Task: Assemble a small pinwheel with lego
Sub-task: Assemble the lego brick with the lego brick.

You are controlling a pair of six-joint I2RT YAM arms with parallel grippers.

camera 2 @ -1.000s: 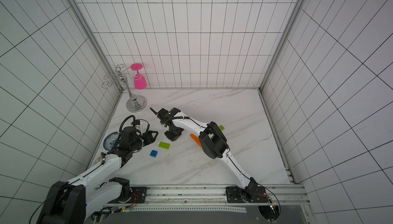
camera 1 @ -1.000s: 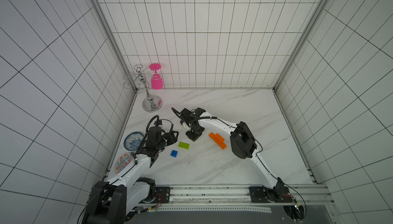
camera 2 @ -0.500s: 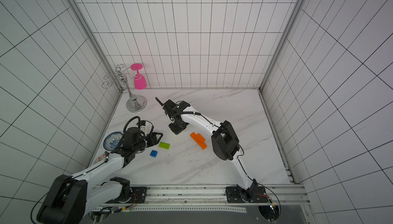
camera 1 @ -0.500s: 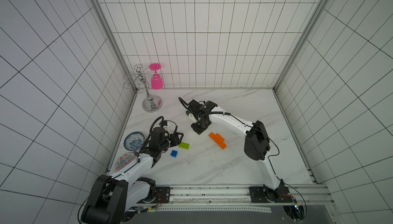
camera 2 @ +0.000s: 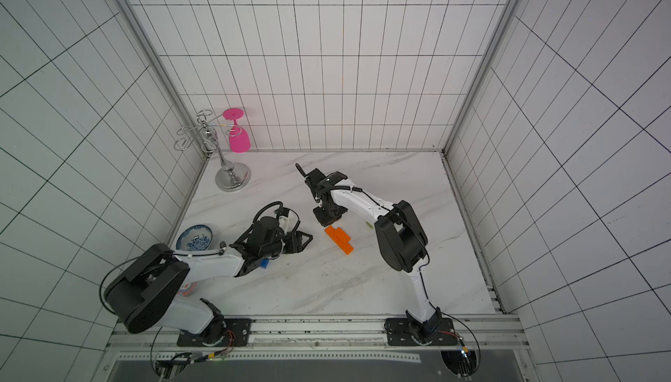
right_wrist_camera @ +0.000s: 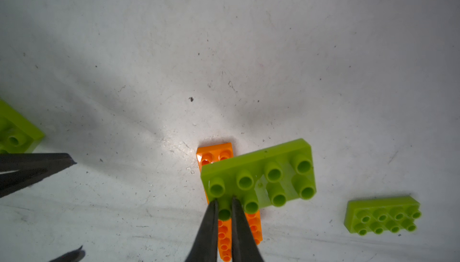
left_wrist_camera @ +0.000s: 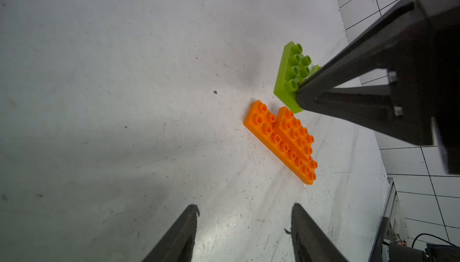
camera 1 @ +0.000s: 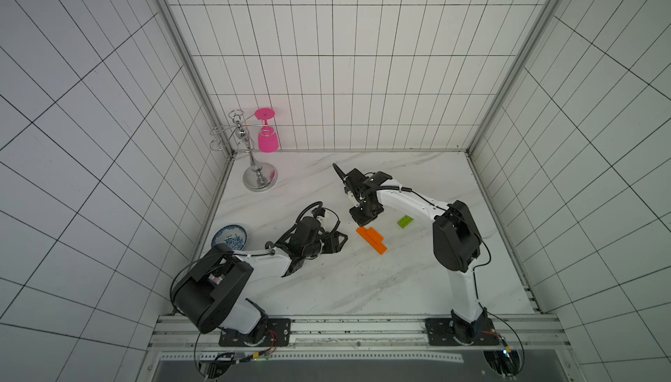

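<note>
- Right end effector (right_wrist_camera: 224, 202) clamped on one end of green brick (right_wrist_camera: 258, 176).
- Brick hangs over one end of orange stem (right_wrist_camera: 215, 153), its long axis across the stem's; can't tell if they touch.
- Stem: stepped, studs up, flat mid-bench (camera 1: 363, 289).
- Right arm is nearer the stem.
- Left end effector (left_wrist_camera: 245, 209) apart, empty, pointing at stem.

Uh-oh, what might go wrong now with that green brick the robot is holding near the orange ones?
1. The right hand pinches the green brick by just one end stud, so it may twist or slip when pressed down.
2. The orange stem lies loose, and the open left hand isn't holding it, so it may slide.
</note>
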